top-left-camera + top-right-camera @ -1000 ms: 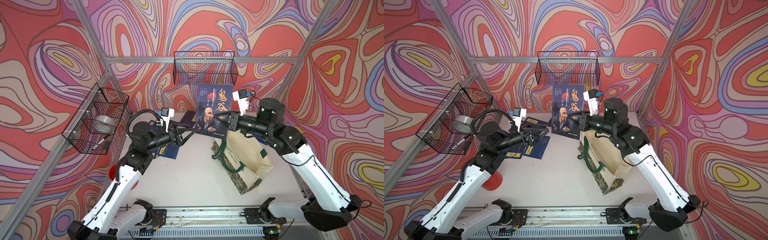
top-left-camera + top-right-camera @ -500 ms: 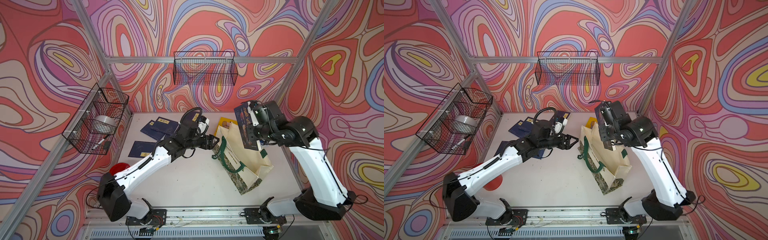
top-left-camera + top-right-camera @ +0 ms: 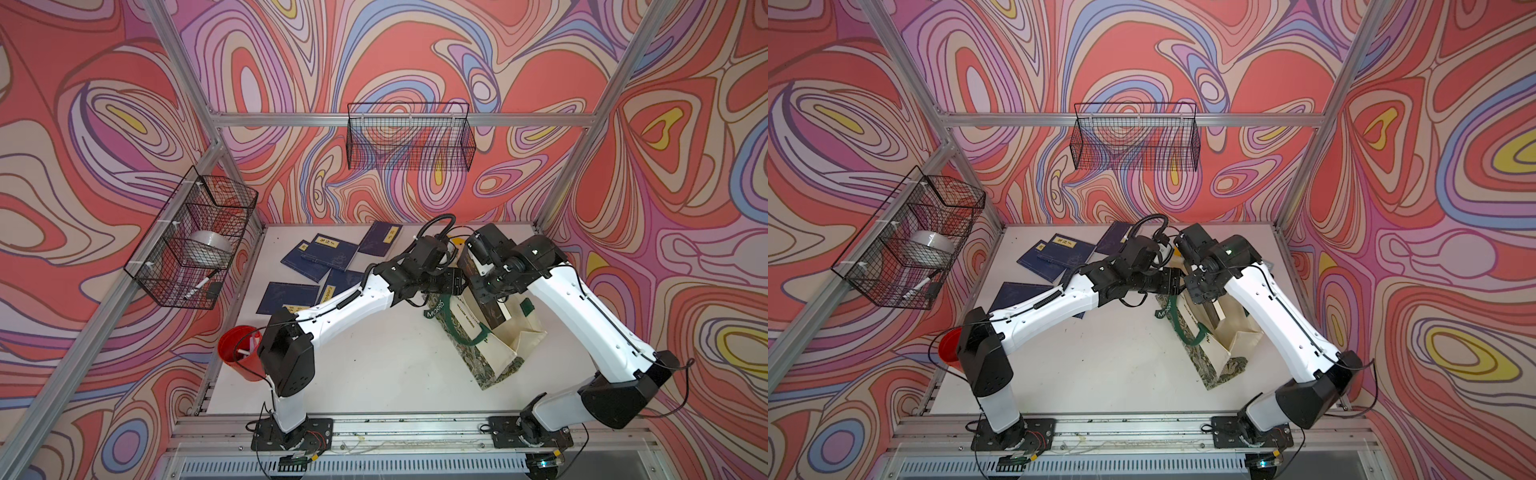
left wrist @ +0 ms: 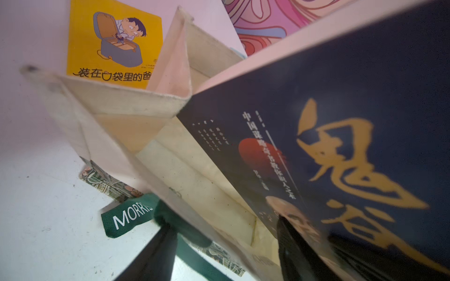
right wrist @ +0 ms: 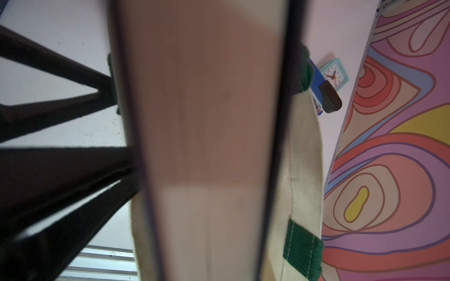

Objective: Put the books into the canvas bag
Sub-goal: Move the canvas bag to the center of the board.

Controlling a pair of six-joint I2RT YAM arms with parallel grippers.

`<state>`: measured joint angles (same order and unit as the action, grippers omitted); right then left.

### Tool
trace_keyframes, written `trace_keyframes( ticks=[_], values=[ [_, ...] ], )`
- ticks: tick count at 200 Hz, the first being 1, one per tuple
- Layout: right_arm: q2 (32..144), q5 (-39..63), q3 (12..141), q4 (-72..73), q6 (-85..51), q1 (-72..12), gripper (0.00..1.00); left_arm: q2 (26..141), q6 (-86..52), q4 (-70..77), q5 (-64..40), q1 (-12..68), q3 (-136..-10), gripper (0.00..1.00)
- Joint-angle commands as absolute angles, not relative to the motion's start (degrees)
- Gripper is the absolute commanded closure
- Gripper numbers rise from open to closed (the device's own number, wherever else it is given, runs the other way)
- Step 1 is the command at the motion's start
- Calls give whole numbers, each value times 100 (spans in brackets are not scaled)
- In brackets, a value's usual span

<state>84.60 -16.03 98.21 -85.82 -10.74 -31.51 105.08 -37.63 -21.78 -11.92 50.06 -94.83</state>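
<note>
Presently my right hand (image 3: 482, 286) is clenched on the dark book (image 4: 341, 146) with gold characters, which stands on edge with its lower part inside the open mouth of the canvas bag (image 3: 519, 340) at the right of the bench (image 3: 374, 365). My left hand (image 3: 459, 282) is parted, its fingers (image 4: 155, 250) straddling the bag's left wall by the green strap, one outside, one inside beside the book. Navy books (image 3: 328, 253) lie at the far left; the yellow book (image 4: 109, 36) lies flat just beyond the bag.
</note>
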Motion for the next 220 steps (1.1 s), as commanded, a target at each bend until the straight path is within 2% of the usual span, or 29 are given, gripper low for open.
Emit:
trace_keyframes(
  ticks=[1,9,14,45,73,89,130,155,186,214,220],
  values=[
    [8227,-1311,9726,-8029,-1024,-3050,100,10666,-3747,-2847,-653,5042,-9777,75],
    [8250,-1112,9683,-7933,-1027,-3049,100,10630,-3646,-2965,-410,5035,-9790,93],
    [8254,-963,9673,-7855,-1035,-3050,100,10589,-3581,-3011,-274,5024,-9773,100],
    [8422,-12,9683,-7286,-1206,-3050,100,10216,-3126,-3280,254,4751,-9682,100],
    [8743,953,9725,-6585,-1616,-3063,100,9912,-2906,-3352,-71,4110,-9477,100],
    [9127,921,9888,-6478,-1808,-3192,100,9790,-2648,-3305,-309,3767,-9365,100],
    [10310,735,10445,-6350,-2096,-3473,100,9795,-1806,-3155,-1546,2987,-9218,100],
    [10689,1186,10551,-5811,-2048,-3512,100,9826,-1024,-3037,-2680,2631,-9124,100],
    [11288,1511,11139,-5992,-1550,-3491,100,10027,-102,-3374,-3793,2286,-9332,100],
    [11730,1996,11310,-6055,-1429,-3483,100,10275,116,-3593,-4208,1981,-9563,100],
    [11751,2036,11224,-5960,-1484,-3484,96,10307,108,-3603,-4179,1940,-9574,100]
  ],
)
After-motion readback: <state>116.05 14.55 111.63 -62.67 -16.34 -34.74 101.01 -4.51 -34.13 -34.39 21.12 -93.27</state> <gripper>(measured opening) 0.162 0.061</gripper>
